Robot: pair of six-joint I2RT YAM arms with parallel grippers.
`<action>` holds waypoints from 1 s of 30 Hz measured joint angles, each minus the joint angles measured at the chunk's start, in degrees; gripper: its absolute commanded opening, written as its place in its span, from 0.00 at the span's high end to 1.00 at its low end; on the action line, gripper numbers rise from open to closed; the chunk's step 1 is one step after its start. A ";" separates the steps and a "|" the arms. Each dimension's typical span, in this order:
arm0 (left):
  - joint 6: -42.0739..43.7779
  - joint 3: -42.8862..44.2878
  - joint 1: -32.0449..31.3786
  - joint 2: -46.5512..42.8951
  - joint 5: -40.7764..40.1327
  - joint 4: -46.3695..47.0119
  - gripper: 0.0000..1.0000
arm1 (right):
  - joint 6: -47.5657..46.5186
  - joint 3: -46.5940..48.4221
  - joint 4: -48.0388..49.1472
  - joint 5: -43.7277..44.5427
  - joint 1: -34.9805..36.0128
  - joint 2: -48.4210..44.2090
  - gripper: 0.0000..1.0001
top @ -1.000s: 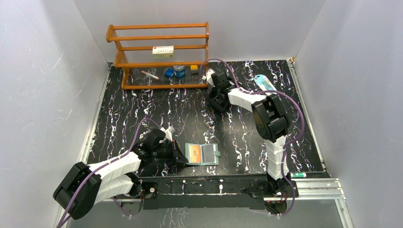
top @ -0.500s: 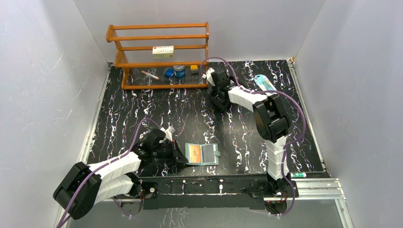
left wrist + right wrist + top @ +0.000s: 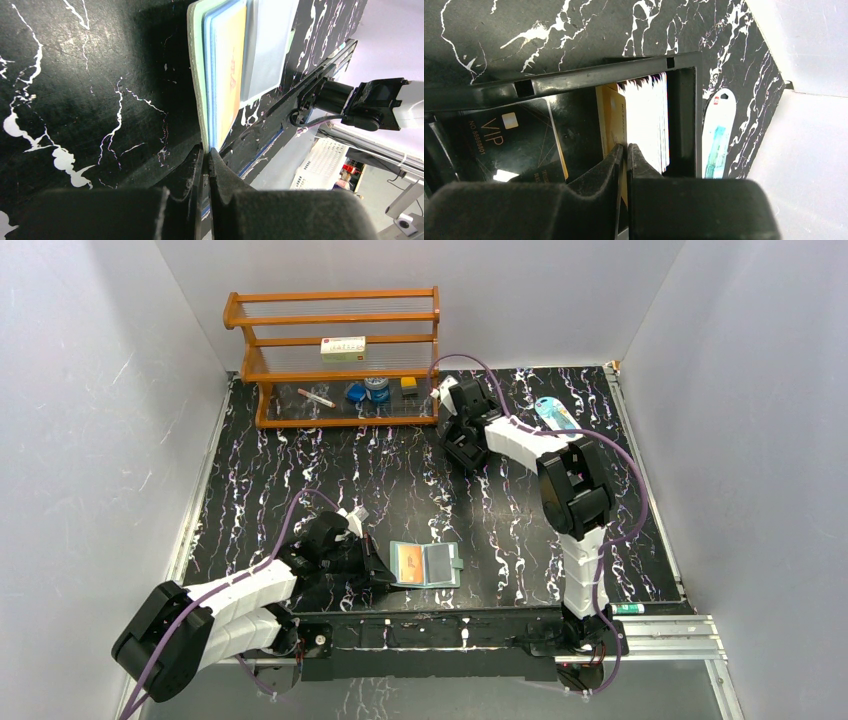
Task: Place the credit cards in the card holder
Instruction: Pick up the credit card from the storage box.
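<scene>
Left gripper [image 3: 205, 159]: at the near edge of the table [image 3: 300, 470], left of centre; jaws pressed together on the near rim of the card holder [image 3: 270, 40]; unmoved over the last second.
Left arm: forearm low along the near edge, wrist pointing right at the holder.
Card holder: lies open and flat by the near edge, about mid-width; orange card [image 3: 231, 65] sits in its left pocket.
Right arm: rises from the near right corner, elbow high, wrist bent down at the far edge.
Right gripper [image 3: 625, 150]: jaws have just drawn in and the wrist has shifted slightly rightward; now pinched on the gold card [image 3: 610, 117].
Black box [image 3: 684, 100]: near the far edge, right of centre; holds an upright card stack [image 3: 649, 120] and a dark VIP card [image 3: 509, 135].
Meaning: likely the next card is gripped but not yet lifted out; several cards remain.
</scene>
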 measured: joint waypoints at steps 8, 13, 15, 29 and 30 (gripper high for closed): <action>-0.02 0.00 0.00 0.00 -0.04 0.00 0.92 | 2.21 2.40 -4.35 -1.97 -0.13 -0.26 1.00; -0.02 0.00 0.00 0.15 -0.15 -0.02 0.87 | 4.74 2.64 -6.80 -3.58 -0.35 -2.78 1.00; -0.02 0.00 0.00 0.15 -0.22 -0.04 0.84 | 5.38 2.64 -7.28 -3.93 -0.37 -4.13 1.00; -0.04 3.28 0.00 -2.21 -5.92 -7.39 0.51 | 15.50 2.36 -12.94 -9.57 -0.42 -11.89 1.00; -0.07 4.04 0.00 -3.04 -6.99 -8.52 0.49 | 17.09 1.92 -13.09 -11.02 -0.44 -13.11 1.00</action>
